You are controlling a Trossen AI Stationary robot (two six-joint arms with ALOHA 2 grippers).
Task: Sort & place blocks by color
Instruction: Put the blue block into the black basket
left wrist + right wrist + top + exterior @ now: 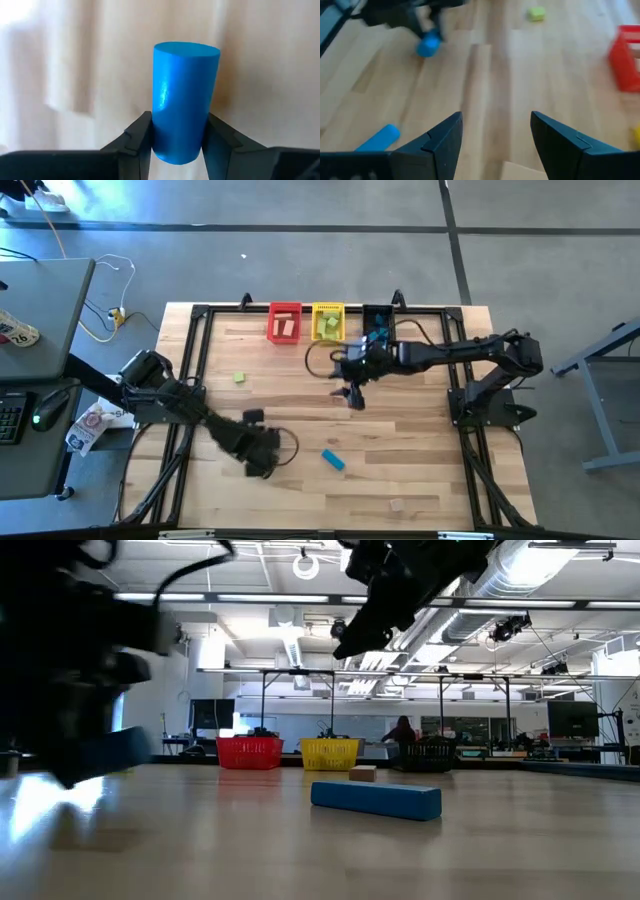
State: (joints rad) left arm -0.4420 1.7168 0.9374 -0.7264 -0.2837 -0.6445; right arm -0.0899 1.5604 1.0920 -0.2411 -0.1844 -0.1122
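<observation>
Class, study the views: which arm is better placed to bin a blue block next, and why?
Left: the left gripper already clamps a blue cylinder block. The right gripper hangs open and empty over the table.

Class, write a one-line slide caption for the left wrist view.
Left gripper shut on a blue cylinder block above the wooden table.
</observation>
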